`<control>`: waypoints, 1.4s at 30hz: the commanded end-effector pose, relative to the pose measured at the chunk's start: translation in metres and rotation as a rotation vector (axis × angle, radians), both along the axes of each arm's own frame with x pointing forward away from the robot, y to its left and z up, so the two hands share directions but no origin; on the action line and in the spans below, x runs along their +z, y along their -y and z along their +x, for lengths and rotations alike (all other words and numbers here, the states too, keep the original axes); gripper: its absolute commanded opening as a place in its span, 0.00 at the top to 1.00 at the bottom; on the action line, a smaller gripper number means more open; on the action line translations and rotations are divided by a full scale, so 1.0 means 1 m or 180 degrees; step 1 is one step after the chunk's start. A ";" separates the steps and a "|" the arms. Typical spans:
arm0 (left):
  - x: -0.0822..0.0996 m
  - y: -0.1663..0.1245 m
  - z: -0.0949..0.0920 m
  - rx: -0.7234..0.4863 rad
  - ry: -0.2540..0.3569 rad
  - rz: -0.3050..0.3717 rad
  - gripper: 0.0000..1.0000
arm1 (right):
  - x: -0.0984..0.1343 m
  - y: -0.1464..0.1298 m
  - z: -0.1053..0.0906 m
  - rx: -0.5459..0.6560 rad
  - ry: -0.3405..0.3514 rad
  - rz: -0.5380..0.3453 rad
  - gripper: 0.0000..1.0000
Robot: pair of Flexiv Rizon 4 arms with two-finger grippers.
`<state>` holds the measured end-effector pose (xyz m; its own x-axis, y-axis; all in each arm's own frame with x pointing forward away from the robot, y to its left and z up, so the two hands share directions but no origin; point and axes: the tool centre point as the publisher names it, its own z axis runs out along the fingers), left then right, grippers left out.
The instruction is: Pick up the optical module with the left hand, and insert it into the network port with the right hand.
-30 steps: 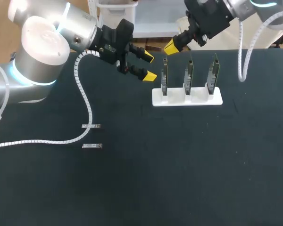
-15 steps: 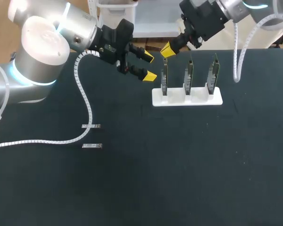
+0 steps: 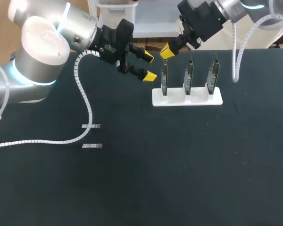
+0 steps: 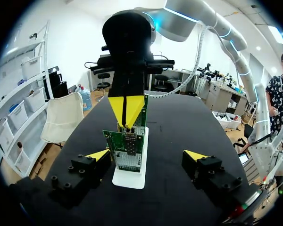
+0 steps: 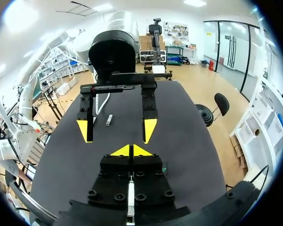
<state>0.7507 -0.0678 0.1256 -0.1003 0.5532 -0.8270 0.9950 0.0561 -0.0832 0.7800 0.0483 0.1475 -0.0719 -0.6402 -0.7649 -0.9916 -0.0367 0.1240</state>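
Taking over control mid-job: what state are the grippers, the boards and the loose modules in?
circuit boards: three, upright in the white holder.
left gripper: open, empty.
right gripper: shut, at the top of the end board.
optical modules: two, lying flat on the table.

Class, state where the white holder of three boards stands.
In the head view, the white holder stands far on the table, right of centre, with the right pincer above its leftmost board.
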 end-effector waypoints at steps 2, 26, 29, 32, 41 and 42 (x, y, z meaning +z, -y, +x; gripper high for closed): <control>0.001 0.001 0.001 -0.0001 -0.0012 0.0019 0.00 | -0.001 0.001 0.000 -0.0012 -0.0007 -0.0013 1.00; 0.001 0.001 0.001 -0.0001 -0.0012 0.0019 0.00 | -0.007 0.002 -0.003 0.0005 -0.0018 -0.0090 1.00; 0.001 0.001 0.001 -0.0001 -0.0012 0.0019 0.00 | -0.007 0.003 -0.003 -0.0002 -0.0016 -0.0086 1.00; 0.001 0.001 0.001 -0.0001 -0.0012 0.0019 0.00 | -0.006 0.002 -0.003 -0.0014 -0.0021 -0.0068 1.00; 0.001 0.001 0.001 -0.0001 -0.0012 0.0019 0.00 | -0.005 0.002 -0.004 -0.0023 -0.0014 -0.0049 1.00; 0.001 0.001 0.001 -0.0001 -0.0012 0.0019 0.00 | -0.005 0.002 -0.004 -0.0024 -0.0017 -0.0045 1.00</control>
